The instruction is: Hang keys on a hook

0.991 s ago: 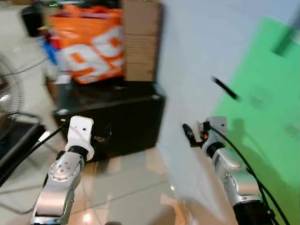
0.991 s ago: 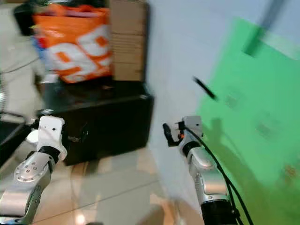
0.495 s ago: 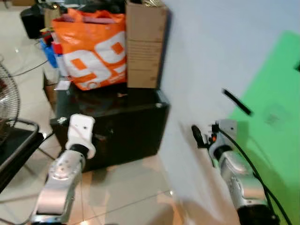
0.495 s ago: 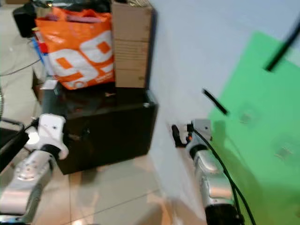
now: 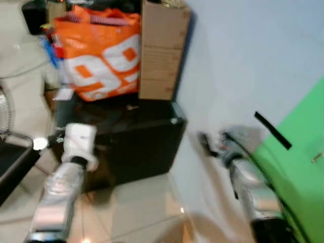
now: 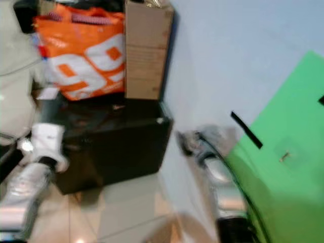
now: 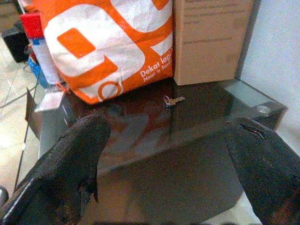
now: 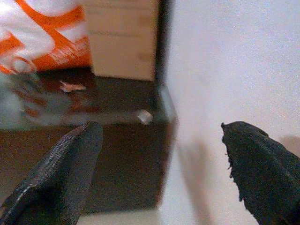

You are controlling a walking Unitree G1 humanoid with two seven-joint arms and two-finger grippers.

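While both grippers hang spread, keys (image 7: 174, 100) lie on a dark table (image 7: 211, 122) (orange bag (image 7: 108, 47), cardboard box (image 7: 211, 40) behind).

The dark surface (image 7: 140, 126) is glossy glass, mirroring the shiny orange plastic bag (image 7: 108, 42). Beside it a box (image 7: 211, 37) is matt brown cardboard. Small metal keys (image 7: 172, 100) glint. The gripper fingers (image 7: 70, 164) look rough, grainy black. Floor tiles (image 5: 131, 207) shine.
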